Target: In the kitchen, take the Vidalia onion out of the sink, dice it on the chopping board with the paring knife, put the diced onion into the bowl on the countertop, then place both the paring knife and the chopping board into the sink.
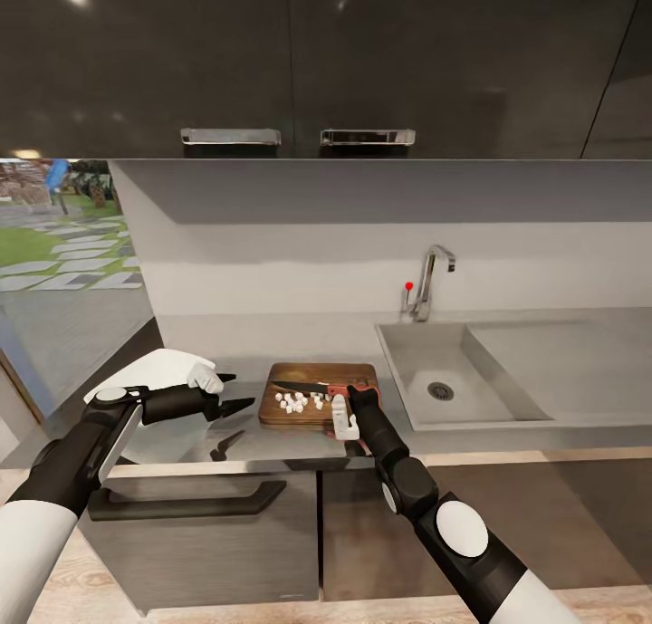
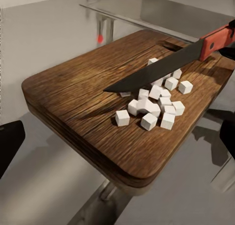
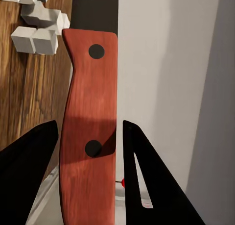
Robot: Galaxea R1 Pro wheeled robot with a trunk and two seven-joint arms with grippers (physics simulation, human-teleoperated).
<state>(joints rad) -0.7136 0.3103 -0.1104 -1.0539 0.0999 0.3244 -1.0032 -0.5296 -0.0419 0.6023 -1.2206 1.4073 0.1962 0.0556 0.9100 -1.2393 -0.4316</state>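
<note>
The brown chopping board [image 1: 312, 379] lies on the grey countertop [image 1: 272, 447], left of the sink [image 1: 426, 357]. Several white onion cubes [image 1: 297, 404] sit in a heap on the board [image 2: 88, 107]. My right gripper [image 1: 351, 396] is shut on the paring knife's red handle [image 3: 90, 117], at the board's right end. The dark blade [image 2: 156, 70] stretches over the cubes [image 2: 154, 105]. My left gripper [image 1: 243, 390] stands open just left of the board, its dark fingers [image 2: 9, 144] holding nothing. The white bowl [image 1: 167, 366] lies behind my left wrist, partly hidden.
A chrome tap [image 1: 433, 280] with a red knob [image 1: 408, 286] stands behind the basin, and a drainboard [image 1: 561, 357] extends to its right. Dark wall cabinets [image 1: 299, 62] hang overhead. A window [image 1: 63, 235] opens at the left.
</note>
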